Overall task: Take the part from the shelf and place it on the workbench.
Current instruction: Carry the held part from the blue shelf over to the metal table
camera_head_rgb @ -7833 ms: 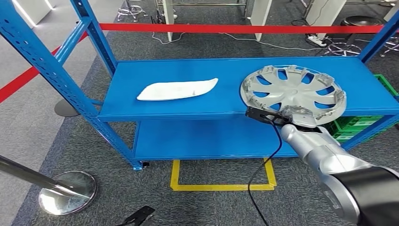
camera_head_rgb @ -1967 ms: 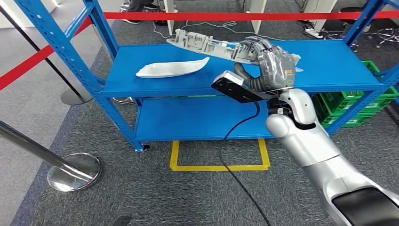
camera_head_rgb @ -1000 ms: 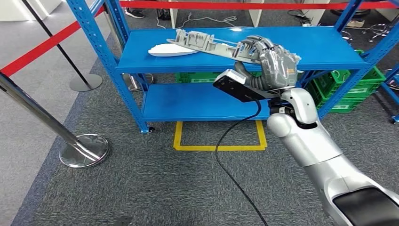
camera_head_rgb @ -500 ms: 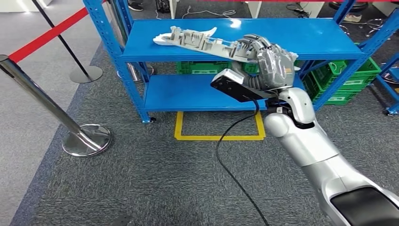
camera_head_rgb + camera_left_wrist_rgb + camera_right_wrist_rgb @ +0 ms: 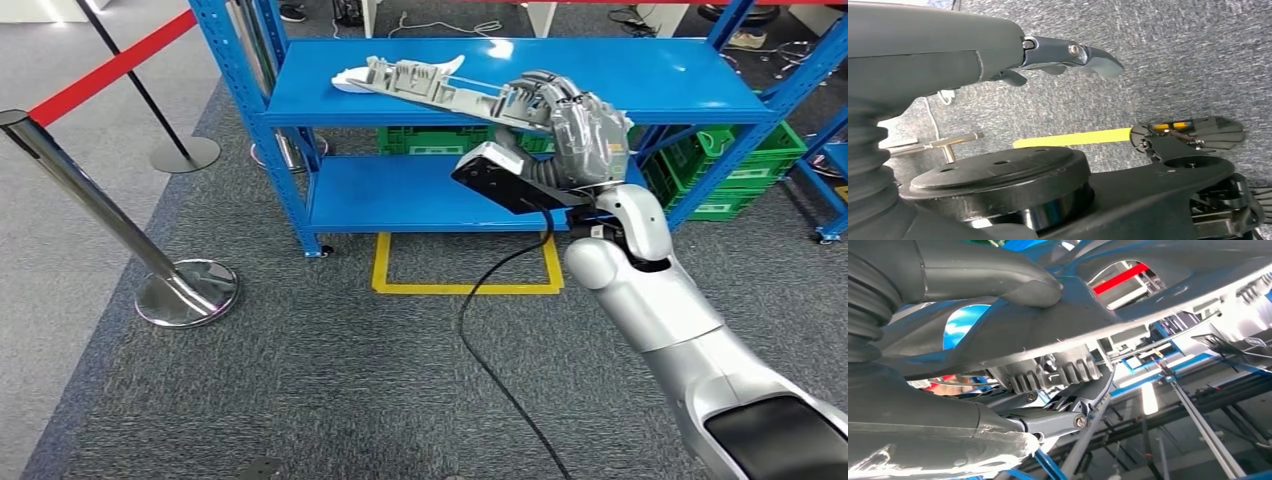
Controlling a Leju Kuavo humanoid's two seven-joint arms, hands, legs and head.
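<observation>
One silver hubcap (image 5: 440,85), ribbed plastic and seen edge-on, is held up in front of the blue metal shelf (image 5: 640,85) at twelve o'clock. The right robot hand (image 5: 570,125) clamps its rim, thumb above and fingers below in the right wrist view. One white curved part (image 5: 350,75) peeks out behind the hubcap's far tip. Green crates (image 5: 745,165) sit behind the lower tier. One yellow floor square (image 5: 465,290) lies at the shelf's foot, one chrome post (image 5: 90,205) stands at nine o'clock carrying a red belt (image 5: 110,70), and a black cable (image 5: 495,330) trails over grey carpet. The left robot hand (image 5: 1068,52) hangs beside the body, fingers loose, holding nothing.
</observation>
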